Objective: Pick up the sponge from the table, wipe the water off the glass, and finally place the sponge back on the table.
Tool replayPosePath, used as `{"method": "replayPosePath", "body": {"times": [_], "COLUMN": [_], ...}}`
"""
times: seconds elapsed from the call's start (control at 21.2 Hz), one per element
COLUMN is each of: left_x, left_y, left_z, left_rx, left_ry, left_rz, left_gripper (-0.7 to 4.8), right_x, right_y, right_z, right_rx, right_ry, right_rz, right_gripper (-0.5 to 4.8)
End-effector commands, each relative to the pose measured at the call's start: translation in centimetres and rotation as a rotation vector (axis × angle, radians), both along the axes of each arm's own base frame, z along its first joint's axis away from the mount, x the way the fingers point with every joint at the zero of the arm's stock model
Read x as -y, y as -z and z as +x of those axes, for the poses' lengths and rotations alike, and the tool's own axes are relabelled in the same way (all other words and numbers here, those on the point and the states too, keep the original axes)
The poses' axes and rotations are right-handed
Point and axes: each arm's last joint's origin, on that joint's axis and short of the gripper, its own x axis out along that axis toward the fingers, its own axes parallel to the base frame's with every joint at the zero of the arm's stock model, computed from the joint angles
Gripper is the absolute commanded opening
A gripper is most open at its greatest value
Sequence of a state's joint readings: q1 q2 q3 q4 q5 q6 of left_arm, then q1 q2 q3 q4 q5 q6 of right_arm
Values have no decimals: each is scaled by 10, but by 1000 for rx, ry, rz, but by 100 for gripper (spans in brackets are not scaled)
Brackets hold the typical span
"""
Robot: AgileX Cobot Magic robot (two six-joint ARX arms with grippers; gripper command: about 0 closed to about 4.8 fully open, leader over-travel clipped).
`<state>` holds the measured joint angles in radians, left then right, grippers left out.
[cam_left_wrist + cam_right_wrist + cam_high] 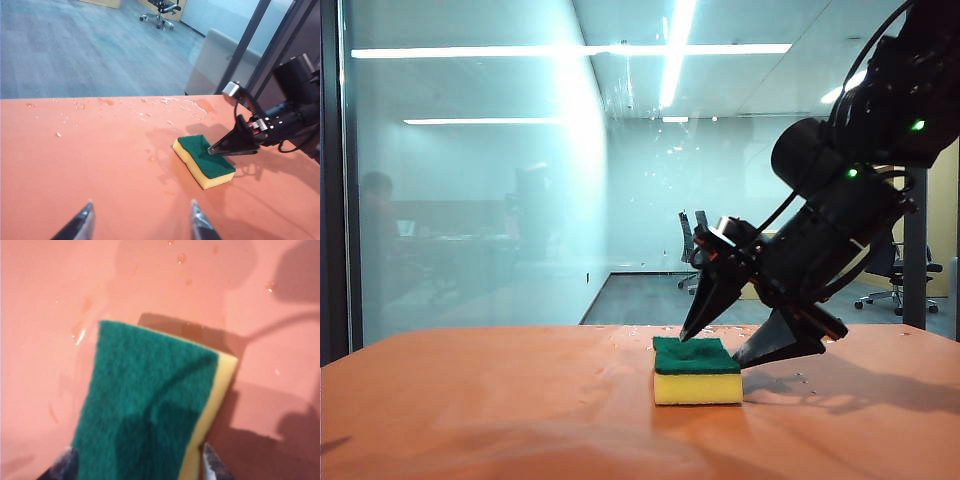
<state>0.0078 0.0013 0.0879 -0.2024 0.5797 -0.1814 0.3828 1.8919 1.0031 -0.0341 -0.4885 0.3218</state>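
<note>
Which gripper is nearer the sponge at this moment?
Right. The right gripper is open and straddles the sponge, one finger at each side. The left gripper, also open, hangs well back over bare table.

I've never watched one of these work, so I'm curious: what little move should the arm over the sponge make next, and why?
Probably close the right gripper on the sponge. Its jaws stand open, one finger on either side of the sponge, which lies flat on the table, green side up. Nothing is gripped yet. The left gripper hangs open well clear of it.
</note>
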Motion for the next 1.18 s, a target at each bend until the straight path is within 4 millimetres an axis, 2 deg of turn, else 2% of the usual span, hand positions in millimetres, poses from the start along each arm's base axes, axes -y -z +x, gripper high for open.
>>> {"method": "replayPosePath", "body": {"times": [0.05,0.38,0.52,0.56,0.71,0.89,1.18], "left_x": [0,0,0,0,0,0,0], "left_y": [-2,-2,-2,-2,-2,-2,-2], "left_z": [0,0,0,0,0,0,0], "left_rx": [10,10,11,10,10,11,11], "left_ry": [-1,-4,-4,-4,-3,-4,-4], "left_rz": [-1,-1,-1,-1,-1,-1,-1], "left_gripper": [244,243,243,243,243,243,243], "right_x": [-6,-7,-7,-7,-7,-8,-8], "right_y": [3,13,17,18,18,17,16], "right_z": [4,5,5,5,5,7,8], "right_rx": [13,12,2,1,0,19,30], "right_ry": [3,42,42,42,42,42,42], "right_rz": [-16,-86,-91,-92,-92,-84,-79], "right_gripper": [315,306,238,237,104,10,-2]}}
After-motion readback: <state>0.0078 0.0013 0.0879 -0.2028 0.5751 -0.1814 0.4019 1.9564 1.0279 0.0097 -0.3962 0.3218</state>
